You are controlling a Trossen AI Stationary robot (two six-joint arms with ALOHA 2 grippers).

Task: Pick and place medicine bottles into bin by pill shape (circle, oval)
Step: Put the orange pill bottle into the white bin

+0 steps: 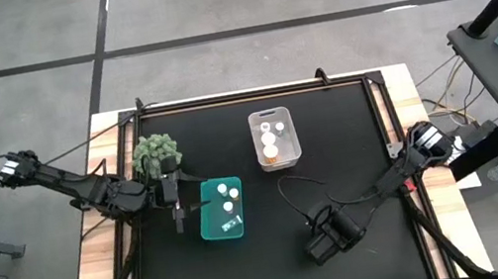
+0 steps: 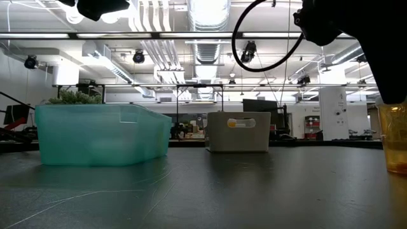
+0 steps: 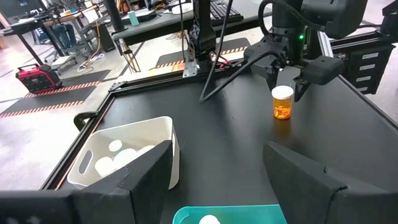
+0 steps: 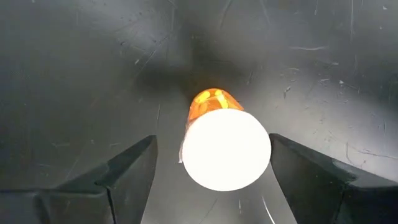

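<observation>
An amber medicine bottle [image 3: 282, 103] with a white cap [image 4: 227, 149] stands upright on the black table, toward its near right part. My right gripper [image 3: 287, 87] hangs over it, pointing down and open, one finger on each side of the cap without touching. The low view shows the bottle [image 2: 394, 140] at its right edge. More white-capped bottles lie in the white bin [image 1: 278, 161] and in the green bin [image 1: 215, 227]. My left gripper [image 3: 217, 186] waits open beside the green bin, holding nothing.
A green bushy plant [image 1: 156, 154] stands at the far left of the table, next to my left arm. The white bin [image 3: 165, 134] sits at the far middle, the green bin [image 2: 102, 133] left of centre. A black cable [image 1: 290, 193] loops over the table near my right arm.
</observation>
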